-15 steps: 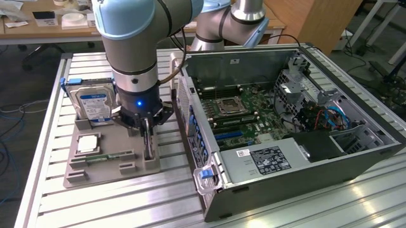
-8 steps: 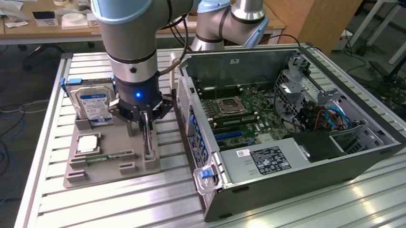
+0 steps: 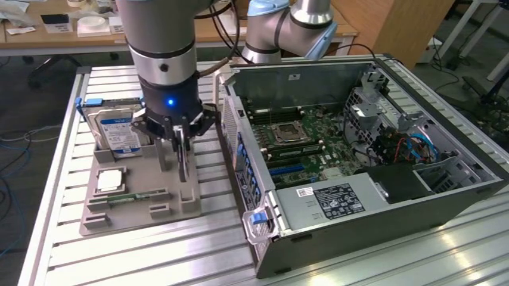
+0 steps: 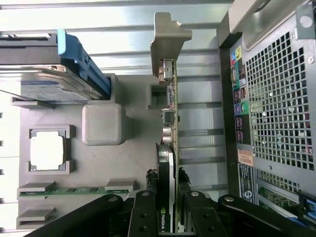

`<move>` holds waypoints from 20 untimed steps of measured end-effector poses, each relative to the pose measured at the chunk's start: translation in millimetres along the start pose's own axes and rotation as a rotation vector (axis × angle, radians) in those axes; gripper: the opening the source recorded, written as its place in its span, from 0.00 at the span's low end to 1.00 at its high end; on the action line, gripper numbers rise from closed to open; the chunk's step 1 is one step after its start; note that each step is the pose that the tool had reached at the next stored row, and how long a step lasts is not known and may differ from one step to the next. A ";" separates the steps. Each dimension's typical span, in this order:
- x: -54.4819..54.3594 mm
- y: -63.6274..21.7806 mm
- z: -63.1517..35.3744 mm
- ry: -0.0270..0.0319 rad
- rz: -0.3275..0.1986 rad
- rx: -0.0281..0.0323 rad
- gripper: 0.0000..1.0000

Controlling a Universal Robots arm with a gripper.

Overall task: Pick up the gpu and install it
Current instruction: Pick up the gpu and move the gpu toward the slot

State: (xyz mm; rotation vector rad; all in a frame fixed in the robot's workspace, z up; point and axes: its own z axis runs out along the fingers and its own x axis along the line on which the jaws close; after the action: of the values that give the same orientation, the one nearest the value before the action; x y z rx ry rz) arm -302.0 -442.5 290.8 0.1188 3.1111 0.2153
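Observation:
The gpu (image 4: 170,123) appears edge-on in the wrist view: a thin green board with a black cooler and a silver end bracket (image 4: 168,39). My gripper (image 4: 169,210) is shut on it, one black finger pressed against each face. In the exterior view the gripper (image 3: 178,136) hangs over the grey parts tray (image 3: 142,174), and the gpu (image 3: 183,161) stands on edge below it, by the tray's right side. Whether the card is lifted clear of its slot I cannot tell.
The tray also holds a silver hard drive with a blue label (image 3: 118,131), a processor (image 3: 109,180) and a slim green memory stick (image 3: 131,196). An open computer case (image 3: 445,190) with its motherboard (image 3: 302,143) lies just right of the tray. A second arm (image 3: 286,30) stands behind.

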 end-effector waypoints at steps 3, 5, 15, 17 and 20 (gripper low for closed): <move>-0.1 1.1 -7.9 0.0002 0.000 -0.0051 0.26; -0.2 1.9 -14.0 0.0005 0.000 -0.0075 0.26; -0.7 6.5 -46.7 0.0012 0.000 -0.0164 0.26; -0.8 7.4 -52.9 0.0012 0.000 -0.0179 0.26; -1.0 8.7 -62.6 0.0014 0.000 -0.0199 0.26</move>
State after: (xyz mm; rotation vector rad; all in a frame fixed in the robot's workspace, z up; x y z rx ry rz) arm -302.0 -442.5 353.9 0.1191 3.1094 0.2464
